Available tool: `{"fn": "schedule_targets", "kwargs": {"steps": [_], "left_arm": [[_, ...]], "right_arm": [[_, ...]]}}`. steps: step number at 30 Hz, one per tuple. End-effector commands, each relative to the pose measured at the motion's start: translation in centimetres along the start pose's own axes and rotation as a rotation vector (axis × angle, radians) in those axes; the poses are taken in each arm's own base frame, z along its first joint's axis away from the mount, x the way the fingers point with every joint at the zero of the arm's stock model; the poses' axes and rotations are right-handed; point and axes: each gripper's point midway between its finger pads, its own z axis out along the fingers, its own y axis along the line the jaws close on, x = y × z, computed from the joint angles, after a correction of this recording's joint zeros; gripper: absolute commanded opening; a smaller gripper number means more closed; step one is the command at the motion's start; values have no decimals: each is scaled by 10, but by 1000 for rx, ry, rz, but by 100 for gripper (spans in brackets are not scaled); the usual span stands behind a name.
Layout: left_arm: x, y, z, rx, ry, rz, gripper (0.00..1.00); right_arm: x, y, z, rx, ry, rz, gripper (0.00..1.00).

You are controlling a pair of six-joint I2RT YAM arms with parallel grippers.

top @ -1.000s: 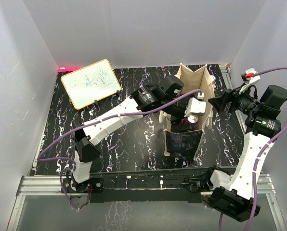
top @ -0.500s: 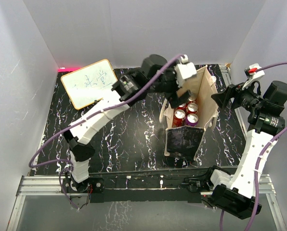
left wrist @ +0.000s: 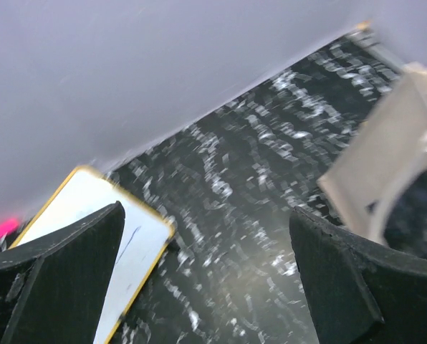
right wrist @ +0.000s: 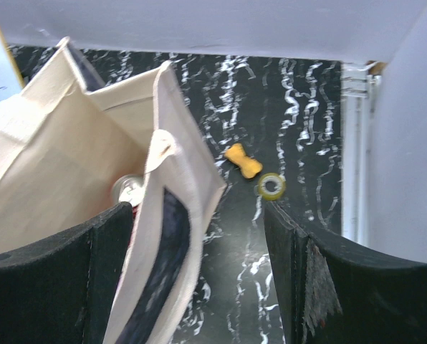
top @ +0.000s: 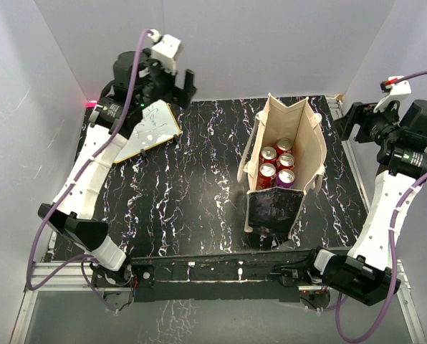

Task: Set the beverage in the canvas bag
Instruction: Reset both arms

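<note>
The beige canvas bag (top: 294, 122) stands upright right of the table's middle, with its black panel (top: 272, 211) facing the near edge. Several beverage cans stand inside it: red ones (top: 269, 153) and a purple one (top: 285, 177). My left gripper (top: 183, 84) is raised high at the back left, far from the bag, open and empty (left wrist: 206, 287). My right gripper (top: 348, 123) hovers open, apart from the bag's right rim. In the right wrist view the bag's wall (right wrist: 156, 236) and one can top (right wrist: 127, 190) show below the open jaws (right wrist: 199, 279).
A whiteboard with a yellow frame (top: 138, 125) lies at the back left, under the left arm (left wrist: 92, 236). A small yellow bow-shaped piece (right wrist: 243, 160) and a yellow tape ring (right wrist: 271, 185) lie right of the bag. A metal rail (right wrist: 353, 143) lines the table's right edge.
The left arm has come up out of the bag and swung to the back left. The cans inside now show. The right gripper has drawn back from the bag's right rim.
</note>
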Motion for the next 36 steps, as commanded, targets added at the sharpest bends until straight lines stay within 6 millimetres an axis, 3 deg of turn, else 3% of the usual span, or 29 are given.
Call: {"fn": "schedule_targets", "kwargs": {"steps": [1, 3, 7, 15, 18, 21, 28, 29, 36], "left_arm": [[28, 61, -13, -171, 27, -83, 97], [44, 87, -16, -253, 54, -98, 97], [56, 113, -19, -303, 66, -111, 97], [72, 143, -4, -348, 34, -96, 97], [91, 138, 3, -306, 20, -43, 97], [85, 132, -1, -296, -101, -1, 97], [77, 125, -16, -306, -183, -48, 97], [70, 125, -26, -325, -209, -52, 97], [114, 132, -37, -426, -87, -146, 97]], "right_arm": [[-37, -29, 0, 136, -84, -96, 80], [-35, -35, 4, 144, -71, -116, 83], [-28, -40, 12, 127, -53, -142, 98], [-4, -35, 34, 28, -58, -106, 99], [-4, -53, 39, 116, -97, -97, 99], [-14, -69, 42, 195, -152, -97, 99], [-48, -59, 44, 134, -251, -81, 99], [-50, -59, 43, 142, -253, -75, 99], [-39, -65, 42, 266, -191, -165, 99]]}}
